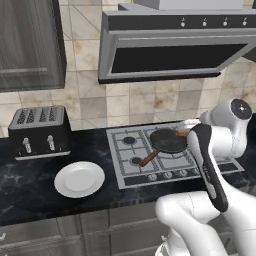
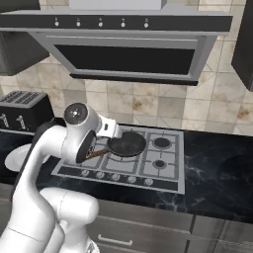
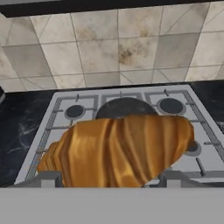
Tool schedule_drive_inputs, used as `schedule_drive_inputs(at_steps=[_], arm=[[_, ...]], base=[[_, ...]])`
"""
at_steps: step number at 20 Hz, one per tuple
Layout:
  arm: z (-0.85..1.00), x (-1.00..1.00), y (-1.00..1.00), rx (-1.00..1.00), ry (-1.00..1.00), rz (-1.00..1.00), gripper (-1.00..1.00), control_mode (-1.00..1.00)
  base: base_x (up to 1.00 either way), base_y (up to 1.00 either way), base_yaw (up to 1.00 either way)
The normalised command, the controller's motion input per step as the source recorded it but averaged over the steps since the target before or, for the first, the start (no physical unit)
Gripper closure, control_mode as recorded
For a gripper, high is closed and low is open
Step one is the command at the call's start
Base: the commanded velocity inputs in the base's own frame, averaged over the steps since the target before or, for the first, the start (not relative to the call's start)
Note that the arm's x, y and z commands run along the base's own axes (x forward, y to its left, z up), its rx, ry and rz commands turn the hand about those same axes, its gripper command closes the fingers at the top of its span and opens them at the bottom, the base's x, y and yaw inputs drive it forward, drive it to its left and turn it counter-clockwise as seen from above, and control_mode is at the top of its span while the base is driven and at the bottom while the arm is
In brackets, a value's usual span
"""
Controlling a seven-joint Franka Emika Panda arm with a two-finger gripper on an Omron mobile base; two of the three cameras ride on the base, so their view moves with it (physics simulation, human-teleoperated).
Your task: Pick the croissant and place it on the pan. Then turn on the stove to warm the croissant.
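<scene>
Croissant (image 3: 118, 151) sits clamped in the claw (image 3: 109, 177), above the stove (image 3: 57, 109).

One croissant (image 3: 118, 151), one pan (image 1: 168, 141), one plate (image 1: 79, 179), one toaster (image 1: 39, 132).

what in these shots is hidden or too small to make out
- End effector: in the left base view the arm's own links cover it, so how its jaws stand is unclear.
- Pan: in the hand view the croissant covers its near part and handle.
- Stove knobs: too small in the left base view to read their settings.
- Plate: in the right base view the arm hides part of it.
- Toaster: cut off by the left edge of the right base view.
</scene>
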Motion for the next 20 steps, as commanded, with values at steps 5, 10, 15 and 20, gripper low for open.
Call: schedule_drive_inputs(at_steps=[5,10,15,20], arm=[[0.00,0.23,-0.93,0.00,0.08,-0.09,1.00,-1.00],[0.00,0.05,-0.08,0.00,0.01,-0.01,1.00,-1.00],[0.00,0.70,0.05,-0.07,0.09,0.00,1.00,-1.00],[-0.10,0.61,0.00,-0.10,0.05,0.00,1.00,-1.00]], base=[[0.00,0.00,0.00],[0.00,0.00,0.00],[0.00,0.00,0.00],[0.00,0.00,0.00]])
